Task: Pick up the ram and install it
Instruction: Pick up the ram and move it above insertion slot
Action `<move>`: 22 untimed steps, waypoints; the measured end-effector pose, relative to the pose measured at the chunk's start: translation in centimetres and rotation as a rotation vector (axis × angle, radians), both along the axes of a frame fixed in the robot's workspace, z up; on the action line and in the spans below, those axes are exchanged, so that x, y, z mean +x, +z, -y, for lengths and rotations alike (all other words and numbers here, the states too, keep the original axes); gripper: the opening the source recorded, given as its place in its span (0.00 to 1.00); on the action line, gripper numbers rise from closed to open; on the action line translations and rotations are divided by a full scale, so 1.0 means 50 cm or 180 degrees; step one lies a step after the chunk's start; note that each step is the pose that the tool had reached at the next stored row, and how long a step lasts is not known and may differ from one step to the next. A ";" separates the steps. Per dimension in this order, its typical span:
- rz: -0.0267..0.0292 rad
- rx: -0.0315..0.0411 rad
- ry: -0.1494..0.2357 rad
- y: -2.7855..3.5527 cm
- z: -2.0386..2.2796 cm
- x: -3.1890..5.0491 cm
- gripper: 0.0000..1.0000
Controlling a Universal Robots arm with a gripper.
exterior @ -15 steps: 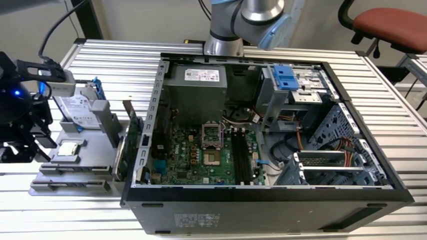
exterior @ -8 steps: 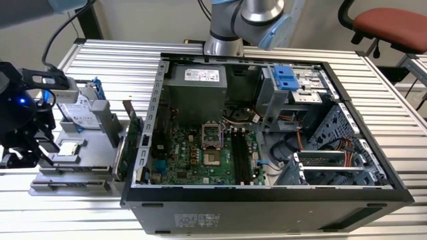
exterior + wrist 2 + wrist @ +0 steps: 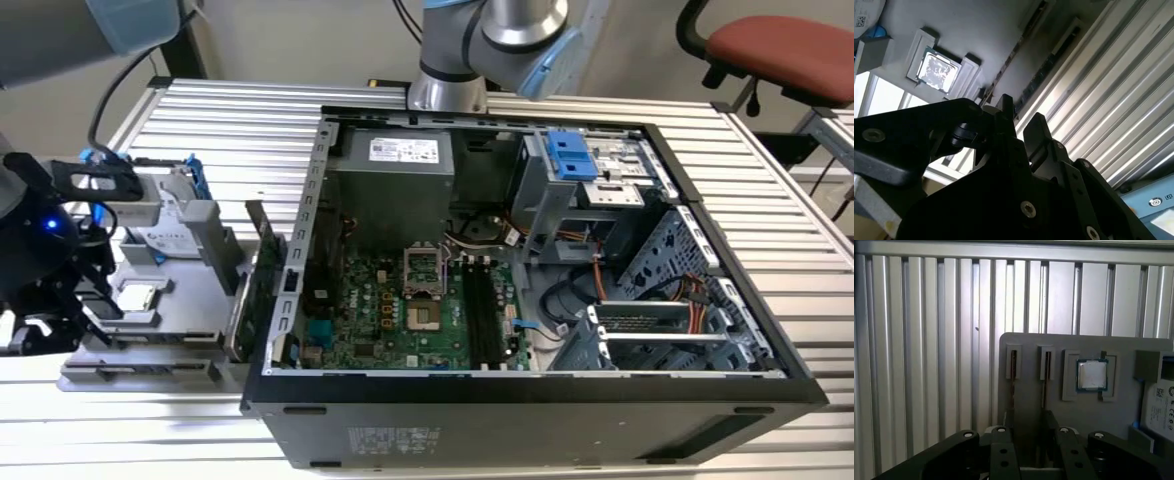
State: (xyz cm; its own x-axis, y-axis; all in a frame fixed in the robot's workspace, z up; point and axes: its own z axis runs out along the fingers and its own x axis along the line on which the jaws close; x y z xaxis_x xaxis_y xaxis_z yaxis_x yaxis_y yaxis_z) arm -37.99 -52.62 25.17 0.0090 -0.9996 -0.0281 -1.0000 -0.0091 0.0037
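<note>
Two ram sticks stand on edge in slots of a grey parts tray (image 3: 1029, 347); one ram (image 3: 1013, 371) and the other (image 3: 1046, 371) appear as thin dark strips. In the second wrist view a ram stick (image 3: 1035, 80) runs as a dark line across the tray. My gripper (image 3: 1029, 422) hangs just above the sticks, open, with bare tray showing between its black fingers (image 3: 1006, 427). Both fingertips also stand apart in the second wrist view, where the gripper (image 3: 1020, 122) is dark against the tray. In the exterior view the gripper (image 3: 54, 310) is over the tray at the far left.
A processor chip (image 3: 1092, 375) and a silver hard drive (image 3: 1160, 407) share the tray (image 3: 187, 250). The open computer case (image 3: 534, 395) fills the table's middle, with long black memory slots (image 3: 487, 310) on its motherboard. A dark card (image 3: 260, 275) stands between tray and case. A red chair (image 3: 787, 45) is behind.
</note>
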 end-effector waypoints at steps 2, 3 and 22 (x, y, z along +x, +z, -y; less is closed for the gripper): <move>0.0000 0.0000 0.0000 -0.007 0.0037 0.000 1.00; 0.0000 0.0000 0.0000 -0.011 0.0061 0.000 1.00; 0.0000 0.0002 -0.0010 -0.079 0.0177 0.000 1.00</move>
